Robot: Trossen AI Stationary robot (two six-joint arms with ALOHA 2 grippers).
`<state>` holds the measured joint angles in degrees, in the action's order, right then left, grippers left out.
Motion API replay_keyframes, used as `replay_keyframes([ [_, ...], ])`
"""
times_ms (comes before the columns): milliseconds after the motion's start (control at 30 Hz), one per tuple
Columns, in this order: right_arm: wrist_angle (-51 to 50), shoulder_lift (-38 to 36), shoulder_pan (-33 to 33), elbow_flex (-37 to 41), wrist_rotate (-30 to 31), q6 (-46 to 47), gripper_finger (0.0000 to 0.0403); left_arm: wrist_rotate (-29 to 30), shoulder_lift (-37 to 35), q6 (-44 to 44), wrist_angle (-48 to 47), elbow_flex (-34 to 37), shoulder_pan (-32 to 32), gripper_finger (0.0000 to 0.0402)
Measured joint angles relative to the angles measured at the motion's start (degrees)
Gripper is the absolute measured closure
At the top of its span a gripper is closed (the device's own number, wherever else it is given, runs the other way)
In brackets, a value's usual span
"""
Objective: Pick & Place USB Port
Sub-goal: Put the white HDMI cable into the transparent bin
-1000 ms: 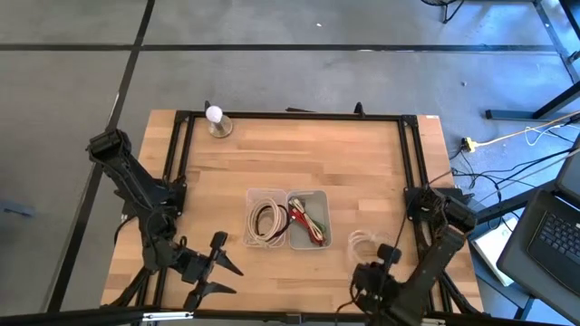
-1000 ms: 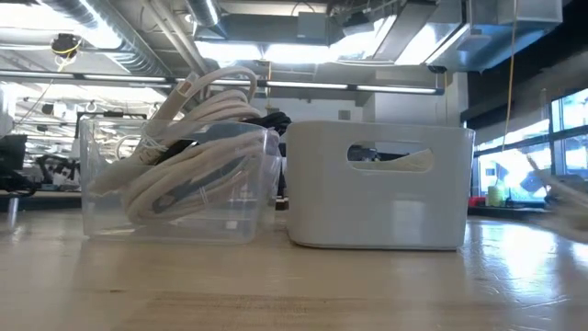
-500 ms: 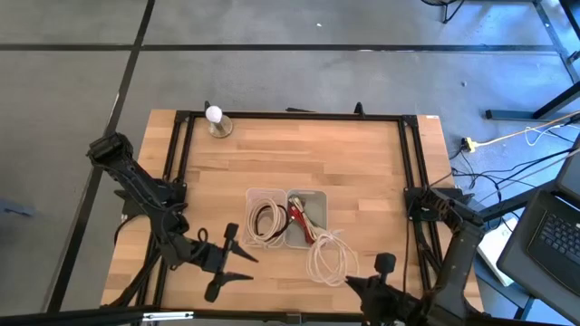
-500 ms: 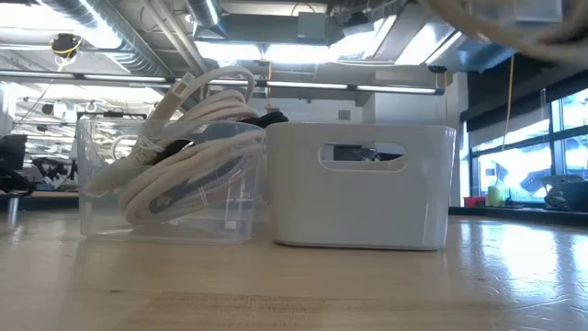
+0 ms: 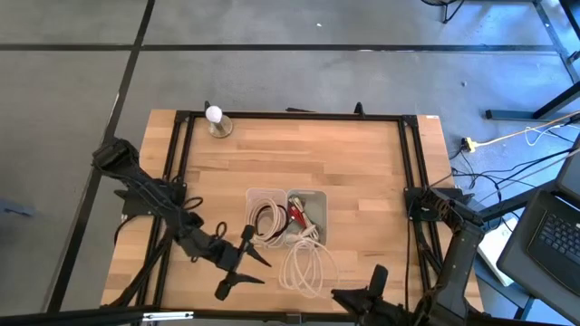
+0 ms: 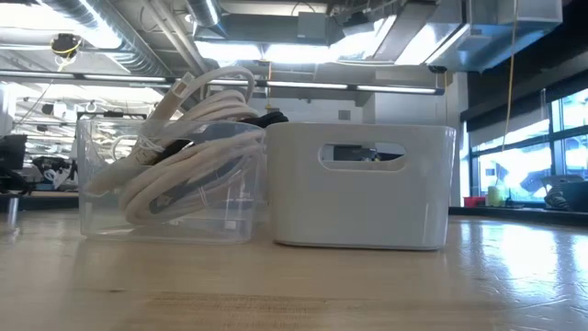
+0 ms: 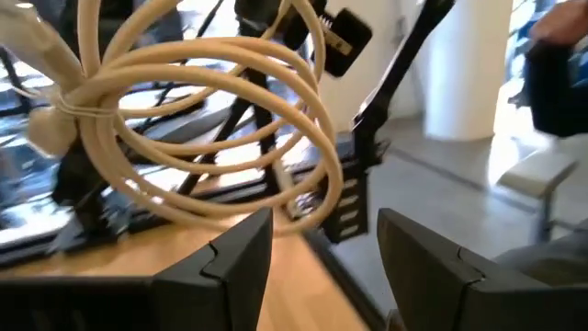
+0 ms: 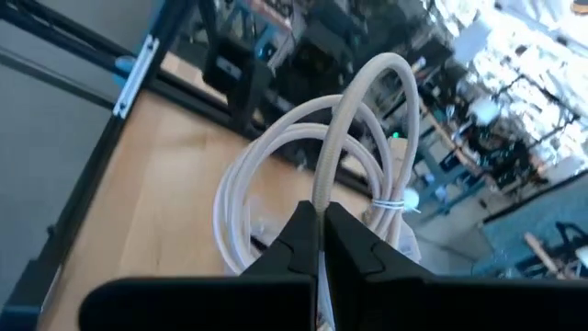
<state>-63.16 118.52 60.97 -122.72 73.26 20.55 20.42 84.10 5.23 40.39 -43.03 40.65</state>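
Note:
A coiled cream USB cable (image 5: pixel 304 263), tied with a thin band, hangs in the air just near of the two bins. It fills the left wrist view (image 7: pixel 211 129) and stretches ahead in the right wrist view (image 8: pixel 276 175). My right gripper (image 5: pixel 340 292) (image 8: pixel 322 221) is shut on it from the near right. My left gripper (image 5: pixel 246 269) (image 7: pixel 322 253) is open, just left of the coil, with both fingers short of it. The coil does not show in the low view. My right gripper pinches one strand of the cable coil (image 8: pixel 333 175) between its two fingers, at the coil's end nearest the arm. The fingers come about level from the table's near right. The coil reaches out from them toward the bins; its far end (image 5: pixel 306 237) is at the white bin's near rim.
A clear bin (image 5: pixel 252 196) (image 6: pixel 101 207) holds another coiled cable. A white bin (image 5: pixel 319 196) (image 6: pixel 358 188) beside it holds red and white leads. A round white-topped stand (image 5: pixel 216 119) is at the far left corner. A black frame (image 5: pixel 290 115) borders the table.
My right gripper has carried the coil from the table's right side toward the left, lifting it and bringing it just near of the bins. My left gripper has moved right toward the coil, staying open. The white bin has slid a little left, up against the clear bin.

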Motion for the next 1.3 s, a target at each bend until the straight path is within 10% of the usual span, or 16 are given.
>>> replay_keyframes([
  [233,8.05,0.00,-0.09,-0.04,0.21,-8.92,0.0403,-14.02,2.33,0.02,11.10,-0.02,-3.52,0.0199],
  [833,16.47,0.54,-6.38,0.26,-9.03,-17.24,0.0403,-22.71,4.86,-2.39,16.71,-0.01,-7.18,0.0171],
  [1300,15.15,0.50,-7.24,-1.11,-3.92,-24.33,0.0403,-25.91,4.86,-4.16,15.57,0.00,-7.00,0.0172],
])
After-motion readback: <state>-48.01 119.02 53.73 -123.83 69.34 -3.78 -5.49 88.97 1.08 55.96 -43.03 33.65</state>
